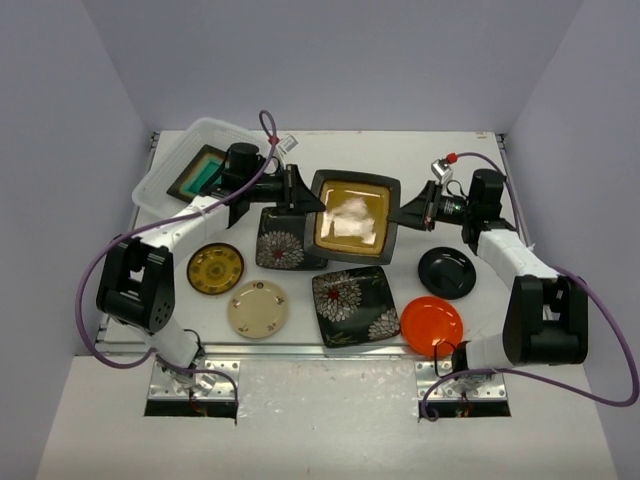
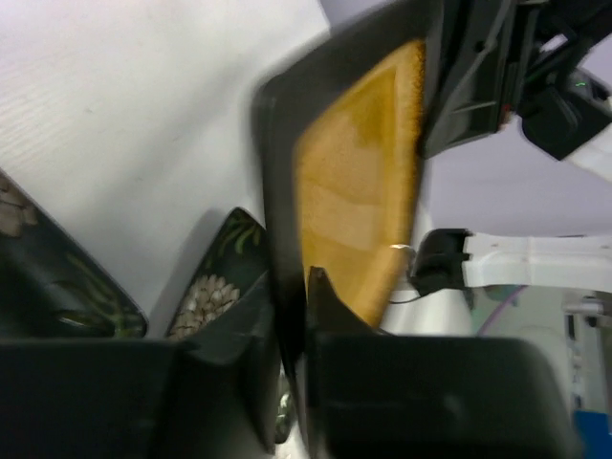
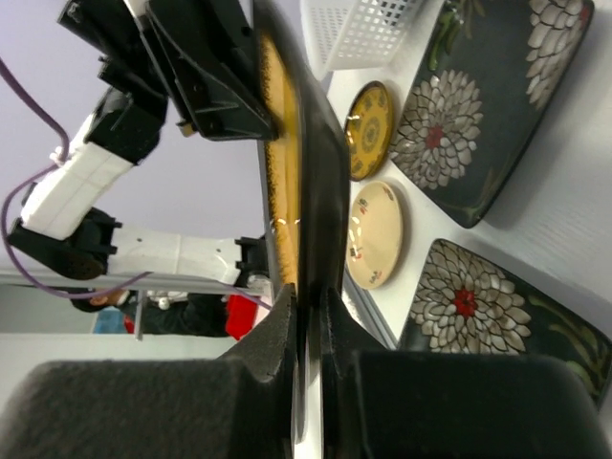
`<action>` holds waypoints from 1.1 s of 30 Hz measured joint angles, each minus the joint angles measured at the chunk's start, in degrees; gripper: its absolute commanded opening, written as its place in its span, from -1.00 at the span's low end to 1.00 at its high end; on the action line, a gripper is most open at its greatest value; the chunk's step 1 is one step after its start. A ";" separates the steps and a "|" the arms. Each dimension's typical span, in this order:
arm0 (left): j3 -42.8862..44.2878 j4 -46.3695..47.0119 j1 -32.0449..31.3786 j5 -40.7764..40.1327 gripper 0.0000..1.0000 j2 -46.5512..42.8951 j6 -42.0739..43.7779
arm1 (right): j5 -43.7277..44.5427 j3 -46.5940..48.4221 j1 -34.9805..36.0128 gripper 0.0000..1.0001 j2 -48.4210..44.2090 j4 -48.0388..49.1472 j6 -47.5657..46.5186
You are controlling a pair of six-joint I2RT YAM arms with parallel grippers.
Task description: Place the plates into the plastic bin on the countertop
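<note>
Glossy square amber plate, translucent rounded plastic bin

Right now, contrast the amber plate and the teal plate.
The amber plate has a golden centre, the teal plate a blue-green one. The teal plate lies in the plastic bin; the amber plate is held by the left gripper and right gripper. Both are square, dark-rimmed.

— What rests on the white surface?
— The plastic bin, in the far left corner. Toward the front edge lie a yellow patterned plate, a cream plate just beside it, and an orange plate on the right.
— Any dark ones?
— A front flowered plate lies between cream and orange. A rear flowered plate lies behind it to the left, partly hidden. A round black plate lies just behind the orange one.
</note>
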 measured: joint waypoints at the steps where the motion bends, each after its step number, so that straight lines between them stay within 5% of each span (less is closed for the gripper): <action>1: 0.15 -0.29 -0.51 -0.15 -1.00 0.04 -0.36 | 0.21 0.13 0.10 -1.00 0.00 -0.16 -0.40; 2: 0.25 -0.08 -0.60 -0.07 -1.00 0.04 -0.46 | 0.11 0.13 0.04 -0.95 0.00 -0.65 -0.96; 4: 0.65 -0.04 -0.64 -0.69 -1.00 0.00 -1.09 | 0.28 0.20 -0.17 -0.22 0.11 -0.46 -1.27; 7: 0.29 0.00 -0.42 -2.46 -1.00 -0.52 -2.75 | 0.24 0.27 -0.28 0.34 0.13 -0.40 -0.60; 8: -0.29 0.21 -0.12 -3.50 -1.00 -0.99 -3.45 | 0.04 0.37 -0.39 0.76 0.09 -0.34 -0.40; 9: -1.04 0.34 0.12 -4.64 -1.00 -1.56 -4.27 | -0.08 0.55 -0.47 0.97 0.01 -0.33 -0.25; 14: -4.23 -0.14 6.34 -8.76 -1.00 -6.56 -12.58 | 2.42 3.86 -0.91 0.98 -0.02 -7.75 -4.45; 21: -3.41 -1.83 25.41 -17.14 -1.00 -14.19 -21.08 | 12.19 5.48 -1.62 0.98 -3.75 -21.53 -11.84; 28: 0.03 -10.95 38.07 -30.51 -1.00 -10.11 -22.68 | 17.08 2.82 -1.66 0.98 -14.01 -27.85 -15.42; 33: 1.94 -15.17 39.36 -39.07 -1.00 -3.05 -24.54 | 16.98 -2.07 -1.64 0.98 -19.95 -28.38 -15.89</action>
